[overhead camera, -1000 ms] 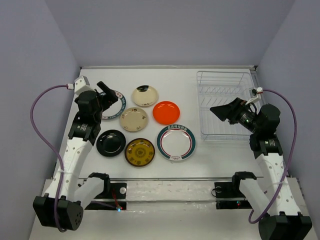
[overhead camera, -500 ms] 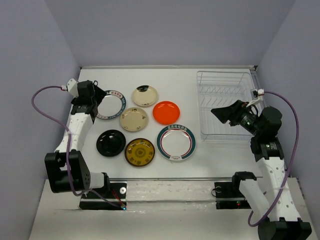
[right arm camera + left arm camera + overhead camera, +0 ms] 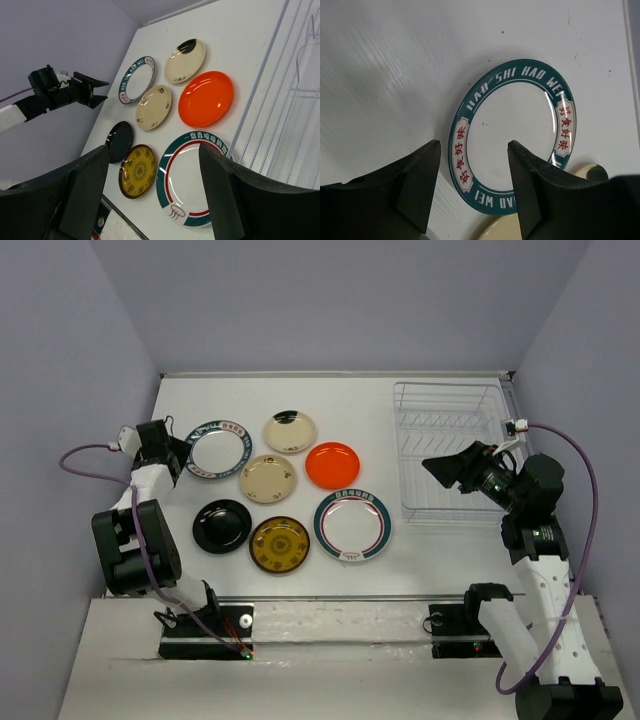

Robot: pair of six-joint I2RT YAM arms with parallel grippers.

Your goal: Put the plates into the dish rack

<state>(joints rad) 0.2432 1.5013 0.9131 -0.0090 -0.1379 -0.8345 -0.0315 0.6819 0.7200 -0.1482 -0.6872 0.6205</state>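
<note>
1. Here, the dish rack (image 3: 440, 440) sits empty beside the right gripper (image 3: 152, 150), whose jaws are apart and hold nothing.
2. Left gripper (image 3: 474, 150): jaws apart above a flat teal-banded plate (image 3: 512, 140), probably lining up a rim pinch.
3. Cream plate (image 3: 267, 477): just beside the target, so it may crowd the lift.

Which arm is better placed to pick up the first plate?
Left. The left gripper is open right at the far-left teal-rimmed plate, whose near rim shows between the fingers in the wrist view. The right gripper hangs open and empty beside the dish rack, apart from every plate.
</note>
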